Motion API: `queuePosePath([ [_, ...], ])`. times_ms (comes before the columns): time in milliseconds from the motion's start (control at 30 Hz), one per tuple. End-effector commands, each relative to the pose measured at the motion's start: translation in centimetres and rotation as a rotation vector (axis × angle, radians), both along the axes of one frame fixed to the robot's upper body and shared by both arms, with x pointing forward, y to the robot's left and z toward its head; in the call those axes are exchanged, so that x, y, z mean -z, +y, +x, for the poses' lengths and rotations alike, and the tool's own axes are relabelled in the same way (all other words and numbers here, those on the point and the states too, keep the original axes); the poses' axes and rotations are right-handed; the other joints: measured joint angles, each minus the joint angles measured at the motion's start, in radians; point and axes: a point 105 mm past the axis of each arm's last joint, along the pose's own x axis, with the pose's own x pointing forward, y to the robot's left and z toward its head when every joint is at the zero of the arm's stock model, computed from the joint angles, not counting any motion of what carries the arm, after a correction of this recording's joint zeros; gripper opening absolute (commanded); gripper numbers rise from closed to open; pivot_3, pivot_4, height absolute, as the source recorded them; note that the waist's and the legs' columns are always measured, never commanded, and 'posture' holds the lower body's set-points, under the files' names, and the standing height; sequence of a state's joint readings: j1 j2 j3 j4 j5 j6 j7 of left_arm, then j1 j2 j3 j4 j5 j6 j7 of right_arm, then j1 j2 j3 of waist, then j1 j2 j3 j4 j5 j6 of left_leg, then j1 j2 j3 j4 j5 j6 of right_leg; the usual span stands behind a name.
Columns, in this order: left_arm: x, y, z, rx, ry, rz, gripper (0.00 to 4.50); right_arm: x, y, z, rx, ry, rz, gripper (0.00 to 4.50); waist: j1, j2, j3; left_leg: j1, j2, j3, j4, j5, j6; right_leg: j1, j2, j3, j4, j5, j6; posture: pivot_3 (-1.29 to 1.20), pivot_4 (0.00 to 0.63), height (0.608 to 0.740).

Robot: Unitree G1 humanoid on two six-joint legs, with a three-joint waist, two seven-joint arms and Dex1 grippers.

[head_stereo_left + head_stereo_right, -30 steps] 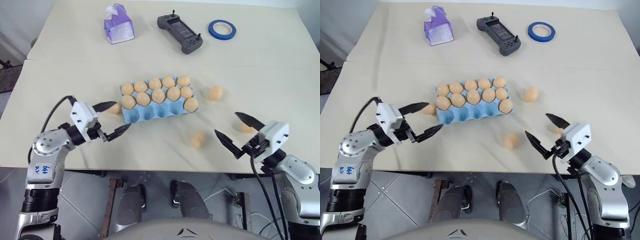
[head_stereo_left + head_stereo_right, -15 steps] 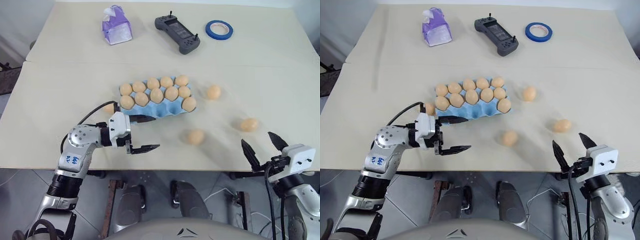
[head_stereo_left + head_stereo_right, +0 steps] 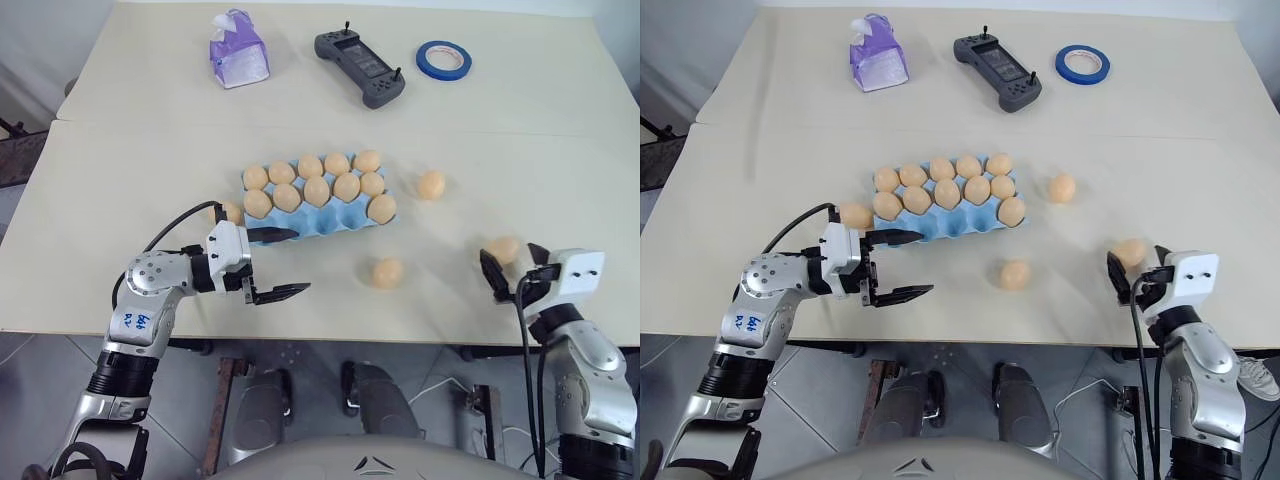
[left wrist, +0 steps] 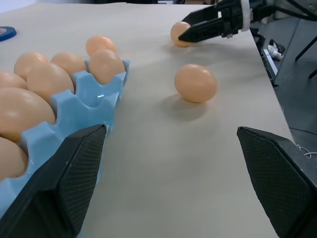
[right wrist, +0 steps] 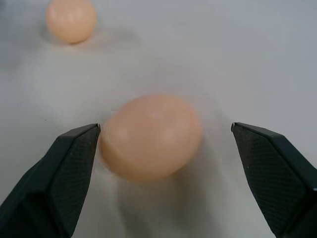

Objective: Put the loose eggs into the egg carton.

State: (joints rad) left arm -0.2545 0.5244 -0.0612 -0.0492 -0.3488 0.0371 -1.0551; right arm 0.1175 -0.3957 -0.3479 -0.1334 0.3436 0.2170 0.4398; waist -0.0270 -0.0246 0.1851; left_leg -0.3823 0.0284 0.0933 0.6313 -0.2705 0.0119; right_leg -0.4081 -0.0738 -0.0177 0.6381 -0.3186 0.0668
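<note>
Four loose eggs (image 3: 387,273), eleven in carton (image 3: 300,228)

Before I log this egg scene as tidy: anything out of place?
Yes. Four tan-orange eggs lie loose on the beige table: one left of the light blue moulded egg carton, three right. Nothing looks cracked.

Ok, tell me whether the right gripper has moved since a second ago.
Yes. The right gripper has shifted rightward, away from the egg carton, and now faces the near-right loose egg, jaws open.
</note>
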Motion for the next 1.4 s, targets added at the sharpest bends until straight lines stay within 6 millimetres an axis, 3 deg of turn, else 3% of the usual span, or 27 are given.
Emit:
queuePosePath([
  [33, -0.9, -0.4, -0.4, 0.003, -0.036, -0.024, 4.5, -0.6, 0.0, 0.5, -0.022, -0.042, -0.016, 4.28, 0.0, 0.0, 0.0, 0.0, 0.0, 0.0, 0.0, 0.0, 0.0, 0.0, 0.0, 0.0, 0.0, 0.0, 0.0, 0.0, 0.15, 0.74],
  [100, -0.9, -0.5, -0.5, 0.0, -0.034, -0.028, 4.5, -0.8, 0.1, 0.5, -0.037, -0.055, -0.023, 3.9, 0.0, 0.0, 0.0, 0.0, 0.0, 0.0, 0.0, 0.0, 0.0, 0.0, 0.0, 0.0, 0.0, 0.0, 0.001, 0.0, 0.15, 0.74],
  [300, -0.8, -0.1, -0.5, -0.035, -0.025, -0.042, 4.5, -1.0, 0.5, 0.8, -0.066, -0.076, -0.052, 1.9, -0.001, 0.0, 0.0, 0.0, 0.0, 0.0, 0.0, 0.0, 0.0, 0.0, 0.0, 0.0, 0.0, 0.0, 0.001, 0.0, 0.15, 0.74],
  [567, -0.5, 0.5, -0.8, -0.083, -0.019, -0.047, 4.5, -1.2, 1.4, 1.2, -0.121, -0.07, -0.065, 1.9, -0.001, 0.0, 0.0, 0.0, 0.0, 0.0, 0.0, 0.0, 0.0, 0.0, 0.0, 0.001, 0.0, 0.001, 0.001, 0.0, 0.15, 0.74],
  [667, -0.5, 0.7, -0.9, -0.097, -0.021, -0.045, 4.5, -1.9, 1.7, 1.0, -0.146, -0.086, -0.019, 2.47, -0.001, 0.0, 0.0, 0.0, 0.0, 0.0, 0.0, 0.0, 0.0, 0.0, 0.0, 0.0, 0.0, 0.001, 0.001, 0.0, 0.15, 0.74],
  [867, -0.4, 1.3, -1.2, -0.129, -0.021, -0.043, 4.5, -3.7, 1.7, 0.2, -0.221, -0.096, -0.067, 4.43, 0.0, 0.0, 0.0, 0.0, 0.0, 0.0, 0.0, 0.0, 0.0, 0.0, 0.0, 0.001, 0.0, 0.001, 0.001, 0.0, 0.15, 0.74],
  [1000, -0.4, 1.4, -1.2, -0.142, -0.021, -0.045, 4.5, -5.9, 1.0, 0.5, -0.231, -0.156, -0.055, 4.47, -0.001, 0.0, 0.0, 0.0, 0.0, 0.0, 0.0, 0.0, 0.0, 0.0, 0.0, 0.001, 0.0, 0.001, 0.001, 0.0, 0.15, 0.74],
  [1133, -0.4, 1.2, -1.3, -0.141, -0.023, -0.049, 4.5, -7.4, -0.8, 2.6, -0.171, -0.208, -0.091, 4.47, -0.003, 0.0, 0.0, 0.001, 0.0, 0.001, 0.001, 0.0, 0.0, 0.0, 0.0, 0.001, 0.0, 0.001, 0.001, 0.0, 0.15, 0.74],
  [1267, -0.4, 1.1, -1.1, -0.145, -0.029, -0.052, 4.5, -6.9, -3.2, 5.0, -0.099, -0.176, -0.112, 4.47, -0.001, 0.0, 0.0, 0.001, 0.0, 0.001, 0.001, 0.001, 0.001, 0.0, 0.0, 0.001, 0.0, 0.002, 0.0, 0.0, 0.15, 0.74],
  [1400, -0.7, 1.3, -1.0, -0.152, -0.044, -0.052, 4.5, -5.6, -3.5, 6.6, -0.108, -0.12, -0.099, 4.47, 0.0, 0.0, 0.0, 0.0, 0.0, 0.001, 0.0, 0.001, 0.001, 0.0, 0.0, 0.001, -0.001, 0.002, 0.0, 0.0, 0.15, 0.74],
])
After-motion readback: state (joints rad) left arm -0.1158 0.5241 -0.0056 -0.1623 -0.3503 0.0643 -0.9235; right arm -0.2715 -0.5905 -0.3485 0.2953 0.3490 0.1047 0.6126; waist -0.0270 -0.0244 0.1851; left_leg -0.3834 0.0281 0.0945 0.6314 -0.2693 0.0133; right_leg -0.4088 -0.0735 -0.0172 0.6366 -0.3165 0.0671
